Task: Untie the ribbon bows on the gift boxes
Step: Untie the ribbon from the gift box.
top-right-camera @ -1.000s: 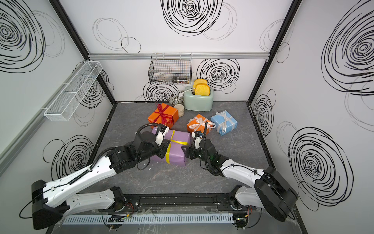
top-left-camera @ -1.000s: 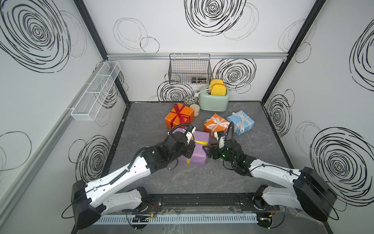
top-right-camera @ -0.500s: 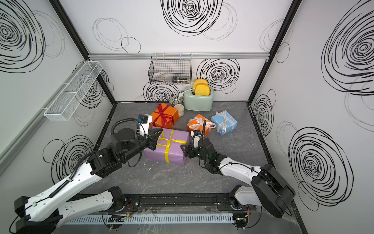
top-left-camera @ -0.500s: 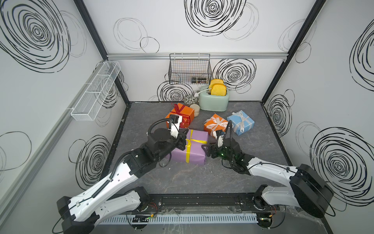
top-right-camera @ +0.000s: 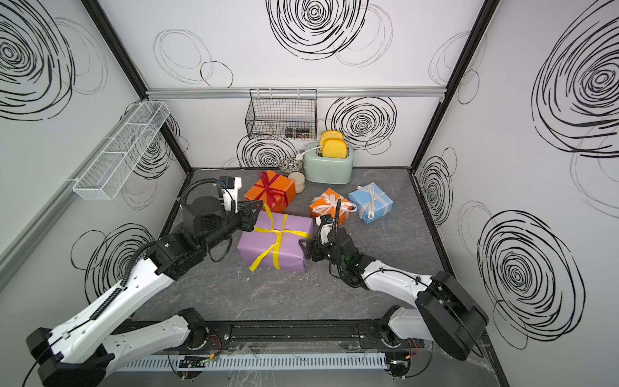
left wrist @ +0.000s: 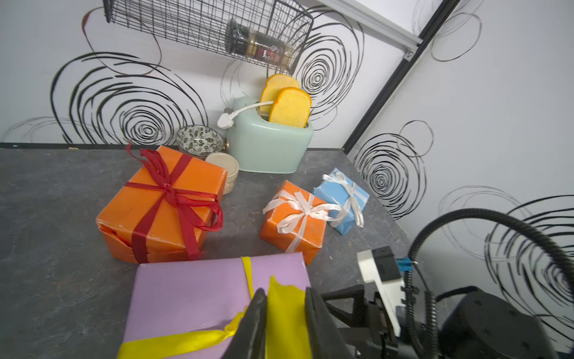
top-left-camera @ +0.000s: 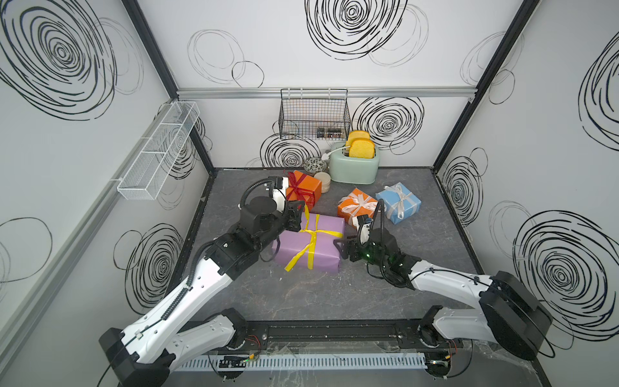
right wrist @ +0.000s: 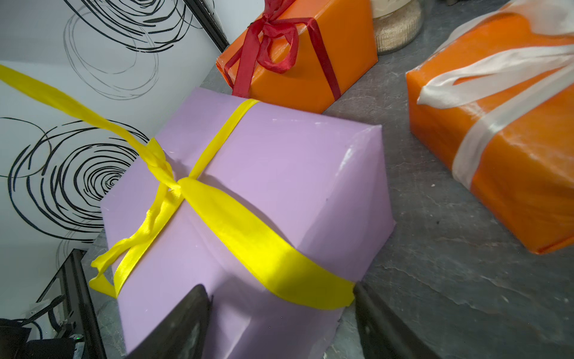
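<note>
— Which step was in hand?

— The yellow ribbon (top-left-camera: 314, 232) on the lilac box (top-left-camera: 328, 251) was being undone. No loops were to be seen in it. Only a flat knot was left at the middle of the lid, with one tail draped down the near side and the other drawn up toward the left.

— How was the left gripper (top-left-camera: 299, 217) found?

— It was held at the box's far left corner, above the lid. Its jaws were parted a little and the raised tail lay between them. Whether that tail was pinched or merely resting there could not be told.

— And where was the box placed?

— It was set flat near the middle of the table (top-left-camera: 301, 295), just beside the orange box (left wrist: 202, 174) and nearer the robot.

— And the right gripper (top-left-camera: 342, 250)?

— Its jaws were spread wide, low at the box's right end. Nothing was clasped, as far as could be judged. The box seemed only to be steadied by it.

— What was called for next?

— It was judged that the tail should be let go and the left gripper carried to the red bow (top-left-camera: 297, 191) close behind. There a free end would have to be pinched and drawn out. A white bow (left wrist: 302, 207) on the orange cube (left wrist: 313, 241) and another on the blue box (left wrist: 332, 192) were seen fully tied, so most of the task was left.
</note>
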Controlling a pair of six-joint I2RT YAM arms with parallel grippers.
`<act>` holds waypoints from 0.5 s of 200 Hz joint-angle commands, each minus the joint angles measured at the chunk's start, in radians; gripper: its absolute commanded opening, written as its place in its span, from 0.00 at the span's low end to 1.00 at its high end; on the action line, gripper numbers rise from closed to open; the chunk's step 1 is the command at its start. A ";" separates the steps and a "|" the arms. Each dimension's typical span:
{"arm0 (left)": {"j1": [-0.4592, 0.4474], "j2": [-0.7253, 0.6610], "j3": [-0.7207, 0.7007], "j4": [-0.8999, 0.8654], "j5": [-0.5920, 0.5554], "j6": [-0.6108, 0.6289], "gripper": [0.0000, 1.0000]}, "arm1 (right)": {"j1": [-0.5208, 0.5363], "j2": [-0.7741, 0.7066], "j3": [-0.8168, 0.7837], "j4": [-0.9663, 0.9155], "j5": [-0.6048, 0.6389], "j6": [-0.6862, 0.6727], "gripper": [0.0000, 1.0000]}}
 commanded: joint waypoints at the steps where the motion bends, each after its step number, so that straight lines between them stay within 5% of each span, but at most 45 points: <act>1: 0.077 0.025 0.054 -0.052 0.019 -0.082 0.49 | -0.003 0.027 -0.010 -0.095 0.019 -0.010 0.75; 55: 0.233 0.059 -0.037 -0.095 0.037 -0.237 1.00 | -0.001 0.022 -0.011 -0.095 0.022 -0.014 0.75; 100: 0.245 0.106 -0.143 -0.020 0.197 -0.234 0.99 | -0.001 0.008 -0.014 -0.095 0.033 -0.020 0.75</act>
